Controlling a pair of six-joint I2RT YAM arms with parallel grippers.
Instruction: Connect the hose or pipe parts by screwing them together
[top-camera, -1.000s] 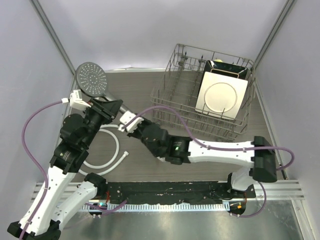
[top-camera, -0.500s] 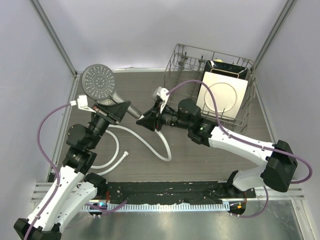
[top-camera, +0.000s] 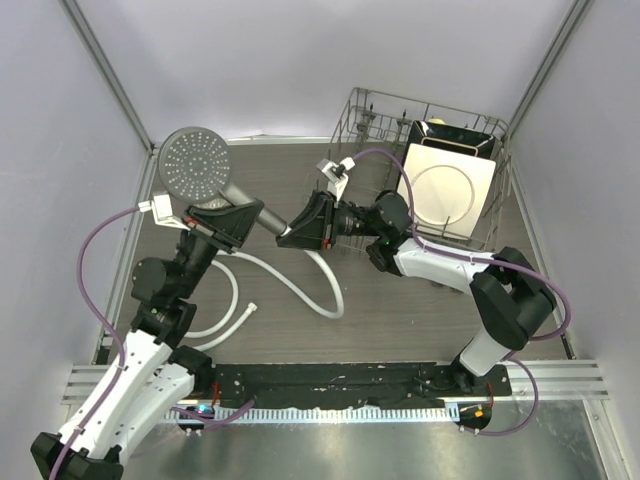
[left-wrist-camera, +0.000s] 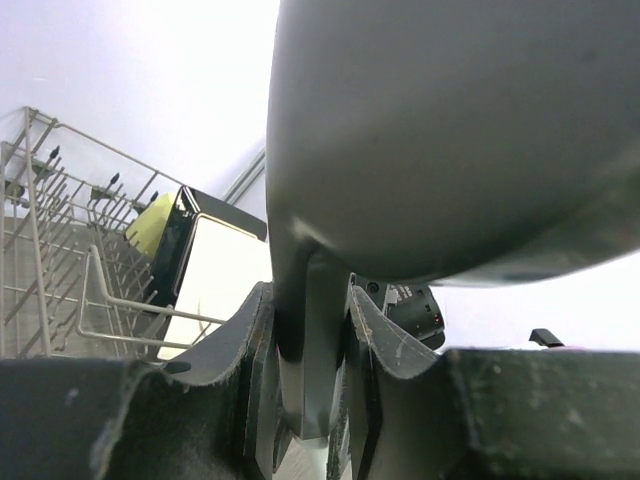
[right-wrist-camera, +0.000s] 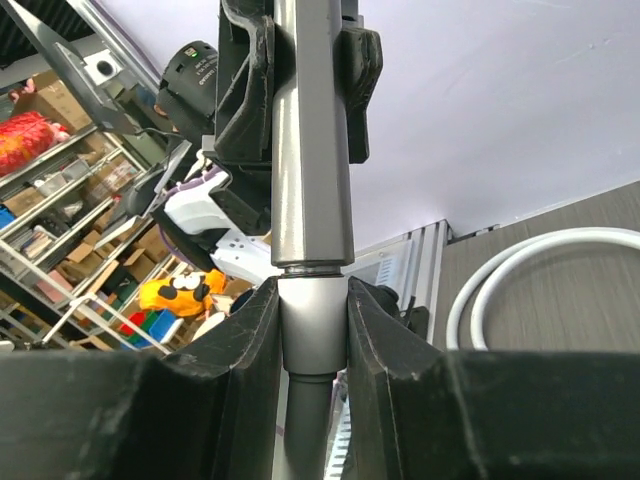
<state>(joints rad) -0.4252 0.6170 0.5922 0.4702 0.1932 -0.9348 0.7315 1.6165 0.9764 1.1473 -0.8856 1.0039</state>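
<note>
My left gripper (top-camera: 238, 217) is shut on the straight handle (left-wrist-camera: 312, 330) of the grey shower head (top-camera: 195, 165) and holds it above the table, its perforated face turned up. The head's rounded back (left-wrist-camera: 450, 130) fills the left wrist view. My right gripper (top-camera: 302, 230) is shut on the metal end nut (right-wrist-camera: 313, 325) of the white hose (top-camera: 318, 282), and the nut sits right against the handle's end (right-wrist-camera: 310, 180), in line with it. The rest of the hose loops over the table to a free end (top-camera: 251, 308).
A wire dish rack (top-camera: 340, 190) stands at the back right, close behind my right wrist. It holds a white square plate (top-camera: 445, 190) and a dark plate (top-camera: 455, 135). Purple cables (top-camera: 100, 240) arc off both arms. Grey walls close in on both sides.
My right gripper has risen a little and twisted about a quarter turn with the nut at the handle's end. The left gripper has lifted the shower head a little to the right.
</note>
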